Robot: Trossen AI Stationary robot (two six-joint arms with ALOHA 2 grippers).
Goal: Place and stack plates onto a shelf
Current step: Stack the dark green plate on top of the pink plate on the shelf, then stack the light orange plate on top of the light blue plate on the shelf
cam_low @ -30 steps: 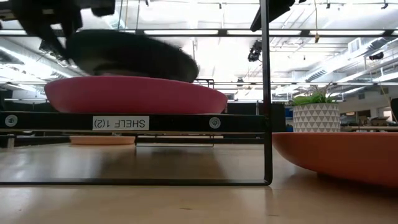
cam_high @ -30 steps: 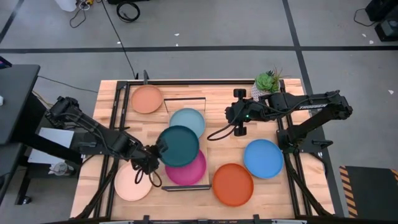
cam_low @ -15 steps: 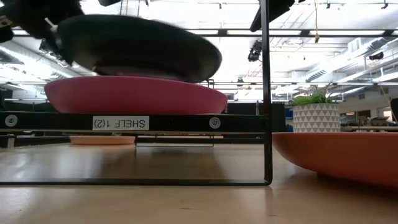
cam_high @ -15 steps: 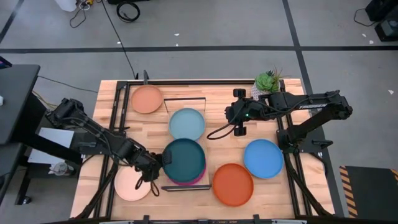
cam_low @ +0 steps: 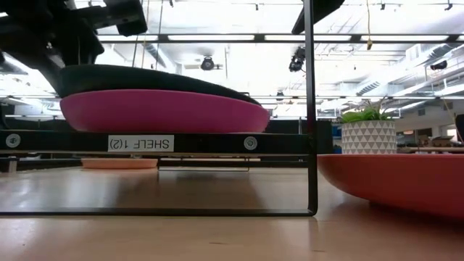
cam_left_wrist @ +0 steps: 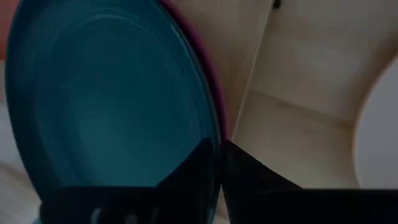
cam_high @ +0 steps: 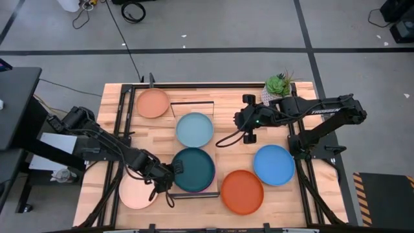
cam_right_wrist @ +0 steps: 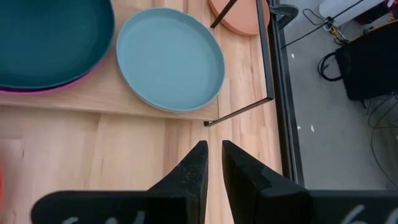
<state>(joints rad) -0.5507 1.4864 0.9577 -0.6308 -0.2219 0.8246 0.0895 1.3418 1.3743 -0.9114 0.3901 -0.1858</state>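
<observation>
Stacking step: left gripper [cam_high: 169, 172] clamped on dark teal plate [cam_high: 194, 169], resting on magenta plate [cam_low: 165, 110]. Next: release, withdraw. Right gripper [cam_right_wrist: 213, 155] nearly closed, empty.

I see the shelf [cam_high: 208, 150] running from far to near down the table's [cam_high: 297, 200] middle. A two-plate stack sits on its near end, the upper plate [cam_high: 194, 169] resting on the lower plate [cam_low: 165, 112]. The left gripper [cam_high: 170, 171] grips the upper plate's left rim. A single plate [cam_high: 194, 129] lies on the shelf just behind the stack. The right gripper [cam_high: 250, 134] hangs right of the shelf. A potted plant [cam_high: 278, 85] stands at the table's far right corner.
</observation>
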